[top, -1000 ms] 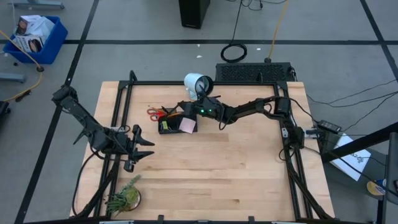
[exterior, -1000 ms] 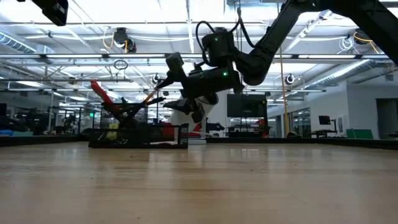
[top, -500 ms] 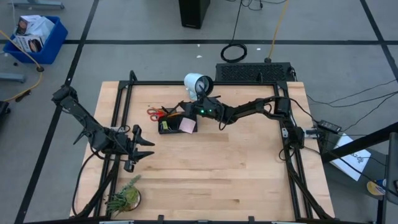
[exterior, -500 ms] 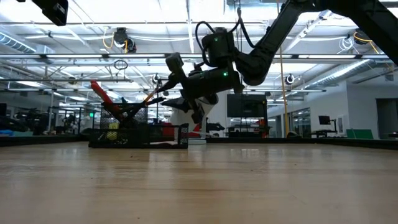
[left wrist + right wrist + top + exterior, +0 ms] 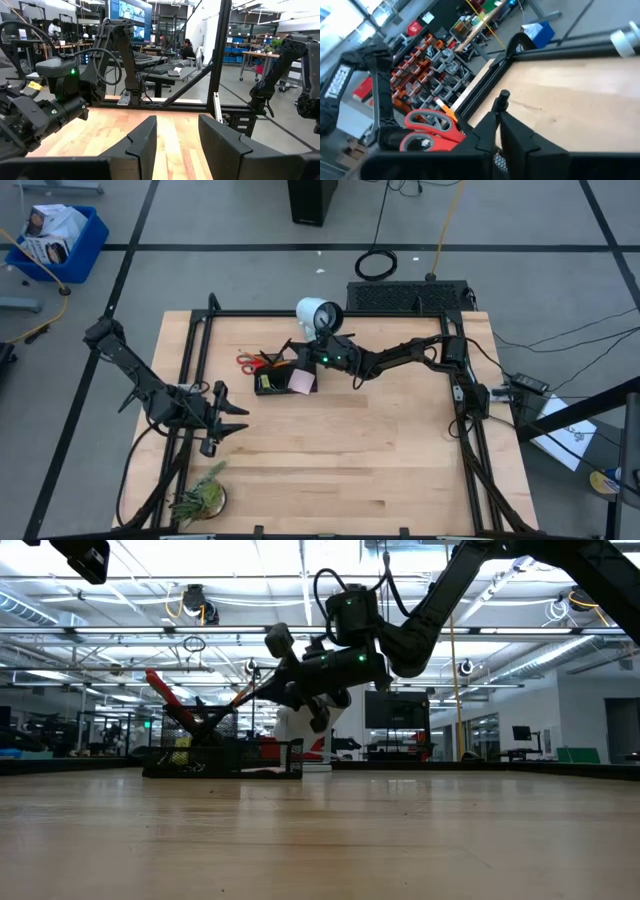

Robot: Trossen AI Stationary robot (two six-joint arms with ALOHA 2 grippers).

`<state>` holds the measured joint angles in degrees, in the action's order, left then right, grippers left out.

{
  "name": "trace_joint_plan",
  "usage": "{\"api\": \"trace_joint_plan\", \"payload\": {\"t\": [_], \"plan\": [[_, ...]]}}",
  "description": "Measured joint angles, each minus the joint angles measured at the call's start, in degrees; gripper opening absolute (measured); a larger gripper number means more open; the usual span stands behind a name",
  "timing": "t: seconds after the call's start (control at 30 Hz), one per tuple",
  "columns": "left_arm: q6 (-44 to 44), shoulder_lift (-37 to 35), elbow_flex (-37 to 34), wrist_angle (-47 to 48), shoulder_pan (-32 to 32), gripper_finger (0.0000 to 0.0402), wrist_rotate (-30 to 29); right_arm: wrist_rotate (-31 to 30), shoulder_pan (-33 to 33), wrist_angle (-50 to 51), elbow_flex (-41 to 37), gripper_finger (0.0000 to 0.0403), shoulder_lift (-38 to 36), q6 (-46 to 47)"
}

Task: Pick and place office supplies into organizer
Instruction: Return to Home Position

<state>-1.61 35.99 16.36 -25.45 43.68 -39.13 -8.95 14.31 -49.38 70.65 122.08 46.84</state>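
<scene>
Organizer | beneath right hand | pressed together | left hand spread, well apart

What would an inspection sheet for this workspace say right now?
Surface: wooden table, black frame rails along its sides.
Job's things: black organizer left of centre toward the back, holding red scissors and a pink sticky pad.
Clutter: green plant at the front left corner; white cylinder behind the organizer.
Pincers: left pincer open, empty, at the table's left edge; right pincer shut, above the organizer.
Cables: black coil on the floor behind the table.
Surroundings: blue bin on the floor; black grille box at the back edge; seated person in the room.
</scene>
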Motion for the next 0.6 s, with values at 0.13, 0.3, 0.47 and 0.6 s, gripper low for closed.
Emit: {"api": "trace_joint_plan", "payload": {"t": [0.13, 0.3, 0.47, 0.6], "plan": [[-0.02, 0.0, 0.0, 0.05, 0.0, 0.0147, 0.0, 1.65, -0.14, -2.18, 0.0, 0.0005, 0.0, -4.87], [-0.07, 0.0, 0.0, 0.37, 0.0, 0.0147, 0.0, 2.72, -0.52, -2.19, 0.0, 0.0001, 0.0, -6.05], [0.07, 0.0, 0.0, 0.39, 0.0, 0.0147, 0.0, 3.17, -0.61, -2.73, 0.0, 0.0003, 0.0, -5.72], [0.02, 0.0, 0.0, 0.57, 0.0, 0.0147, 0.0, 5.62, -1.12, -6.86, 0.0, 0.0004, 0.0, -9.25]]}}
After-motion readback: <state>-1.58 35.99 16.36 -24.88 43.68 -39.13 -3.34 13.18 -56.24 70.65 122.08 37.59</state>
